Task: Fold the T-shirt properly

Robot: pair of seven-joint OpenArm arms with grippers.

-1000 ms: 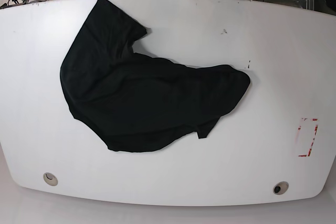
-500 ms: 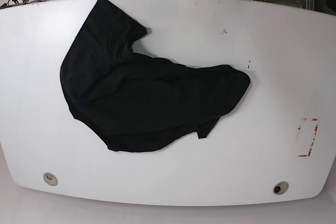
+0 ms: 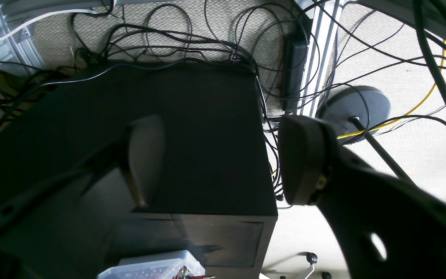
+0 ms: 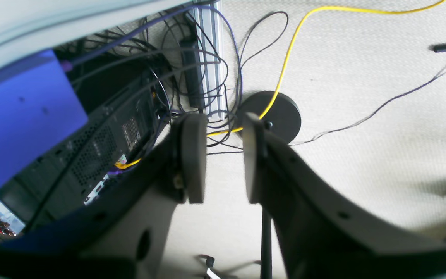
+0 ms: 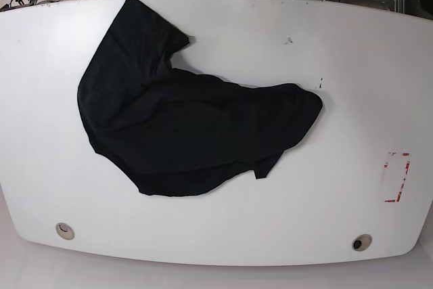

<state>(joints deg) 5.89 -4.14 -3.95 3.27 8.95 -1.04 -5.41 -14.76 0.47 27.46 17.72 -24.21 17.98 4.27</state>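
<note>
The T-shirt [image 5: 183,130] lies crumpled and unfolded on the white table [image 5: 352,72], left of the table's centre. Its long axis runs diagonally: one end points toward the far left edge of the table, where a narrow part of the cloth reaches almost to the rim, and the other end is a rounded lobe pointing right, near the table's middle. The widest mass of cloth sits toward the near left. A small flap sticks out along the near edge of the garment. No arm appears in the base view.

The left gripper [image 3: 223,159] is off the table, above a black computer case [image 3: 207,128] and tangled cables [image 3: 192,42]; its jaws are spread wide, grasping nothing. The right gripper [image 4: 223,162] hangs over carpet [image 4: 362,97], near a round stand base [image 4: 275,116] and a yellow cable [image 4: 289,50]; its jaws are parted by a narrow gap, empty.
</note>
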